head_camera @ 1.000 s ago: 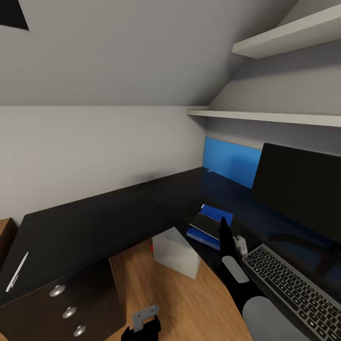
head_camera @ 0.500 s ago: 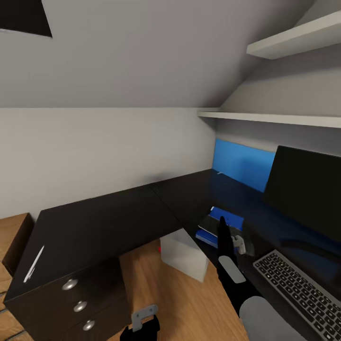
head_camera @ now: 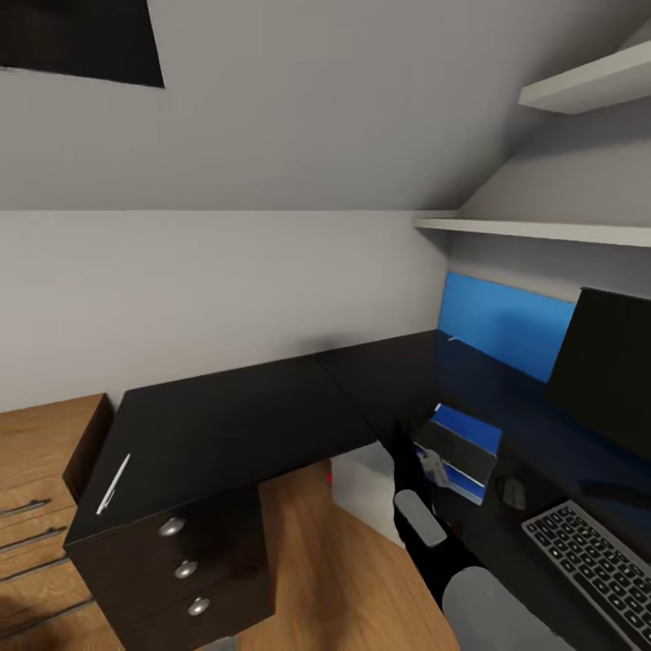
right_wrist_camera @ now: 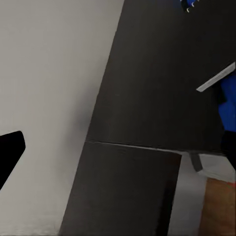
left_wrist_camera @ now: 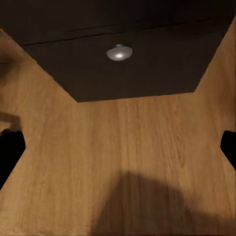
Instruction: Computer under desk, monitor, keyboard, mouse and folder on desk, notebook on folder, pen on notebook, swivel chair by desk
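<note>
Right arm reached forward and up, black forearm with grey pads; right claw (head_camera: 432,464) at its tip, 2 fingers spread apart in wrist view. Left claw (left_wrist_camera: 118,147) fingers also wide apart.

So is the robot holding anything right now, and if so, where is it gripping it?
Nothing appears held: both wrist views show the fingers spread with only floor, wall and the desk between them.

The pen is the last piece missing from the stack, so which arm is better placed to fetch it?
Probably the left. The pen lies on the desk wing above the drawers, on the robot's left. The right tool is over by the folder, far from it.
</note>
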Tool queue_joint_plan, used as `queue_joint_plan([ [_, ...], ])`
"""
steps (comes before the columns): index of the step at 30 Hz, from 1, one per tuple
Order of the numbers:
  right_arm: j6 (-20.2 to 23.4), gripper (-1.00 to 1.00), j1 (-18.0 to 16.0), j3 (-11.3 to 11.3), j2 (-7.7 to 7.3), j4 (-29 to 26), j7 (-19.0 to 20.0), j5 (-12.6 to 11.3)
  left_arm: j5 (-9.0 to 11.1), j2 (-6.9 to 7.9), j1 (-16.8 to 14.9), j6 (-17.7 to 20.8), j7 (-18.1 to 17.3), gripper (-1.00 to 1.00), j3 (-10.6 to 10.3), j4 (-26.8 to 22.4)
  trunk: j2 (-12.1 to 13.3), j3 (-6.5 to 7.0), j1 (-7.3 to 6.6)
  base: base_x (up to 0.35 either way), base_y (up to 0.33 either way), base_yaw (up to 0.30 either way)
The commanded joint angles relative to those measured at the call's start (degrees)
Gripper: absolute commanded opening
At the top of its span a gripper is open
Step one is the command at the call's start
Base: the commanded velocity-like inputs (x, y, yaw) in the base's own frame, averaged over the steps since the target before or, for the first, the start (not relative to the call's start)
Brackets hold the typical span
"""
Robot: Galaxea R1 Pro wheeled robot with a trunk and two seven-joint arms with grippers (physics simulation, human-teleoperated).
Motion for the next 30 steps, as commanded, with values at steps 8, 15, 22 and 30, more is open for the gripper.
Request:
queue_joint_plan([
  [8,-7.82,1.00,-0.04,15.40,2.08,1.62,-13.60,11.44,4.52,1.48,-0.08,-9.57,-14.60,1.00,-0.49,10.92,-0.03,0.21,0.00,0.000,0.000,0.262],
  [15,-9.11,1.00,-0.04,17.42,2.08,6.56,-15.61,13.82,5.14,1.41,-0.08,-9.86,-16.77,1.00,-0.14,13.33,-0.03,0.41,0.00,0.000,0.000,0.274],
  [22,-9.16,1.00,-0.04,17.47,2.08,7.01,-15.67,13.89,5.46,1.10,-0.08,-9.90,-16.99,1.00,0.08,13.72,-0.03,0.60,0.00,0.000,0.000,0.275],
  [30,-9.23,1.00,-0.04,17.49,2.08,7.11,-15.67,13.82,5.48,0.96,-0.08,-9.96,-17.05,1.00,0.09,14.43,-0.03,0.82,0.00,0.000,0.000,0.275],
])
